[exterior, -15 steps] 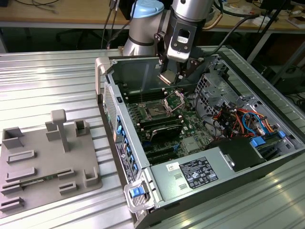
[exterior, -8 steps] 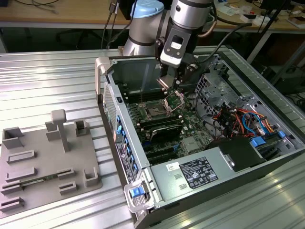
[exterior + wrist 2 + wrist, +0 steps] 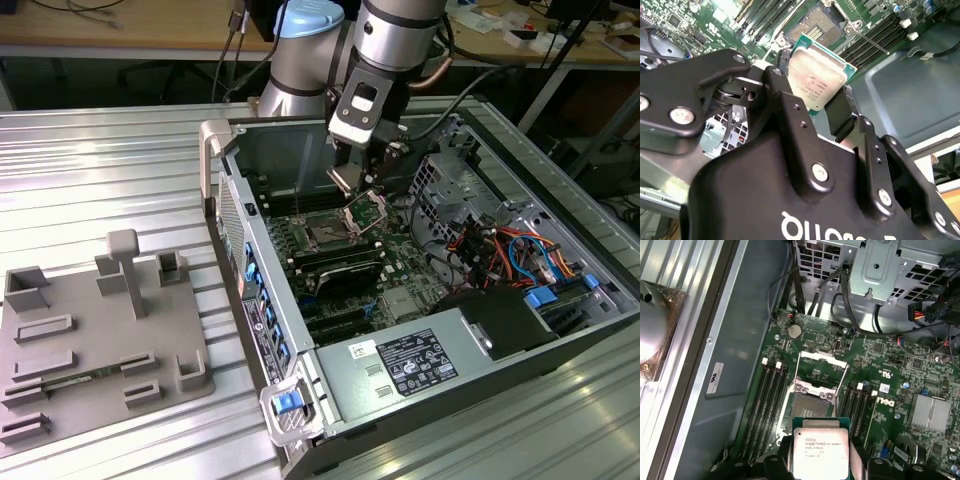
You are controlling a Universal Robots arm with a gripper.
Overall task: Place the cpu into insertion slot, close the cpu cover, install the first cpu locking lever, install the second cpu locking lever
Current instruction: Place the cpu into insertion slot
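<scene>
**Entry: cpu placement, open computer case on ribbed tabletop**

Hazards (judged, not observed):
1. Motherboard: could be scraped or struck if the descent is made off-line. The long memory slots are set just beside the socket on 2 sides.
2. cpu cover: stood open beyond the insertion slot. It could be clipped by the jaws, or knocked shut onto an unseated chip.
3. insertion slot: seen uncovered and unfilled. Its contacts could be bent if the chip is lowered tilted or turned out of register.
4. cpu: gripped by 2 opposite edges only. A slip or twist in the grip could be caused by any contact on the way down.

Pose:
1. Arm: extended downward into the case from above, with the wrist placed over the middle of the board.
2. Gripper: jaws clenched on the cpu. The chip is held with its metal top toward the wrist, above and near the slot and apart from it.
</scene>
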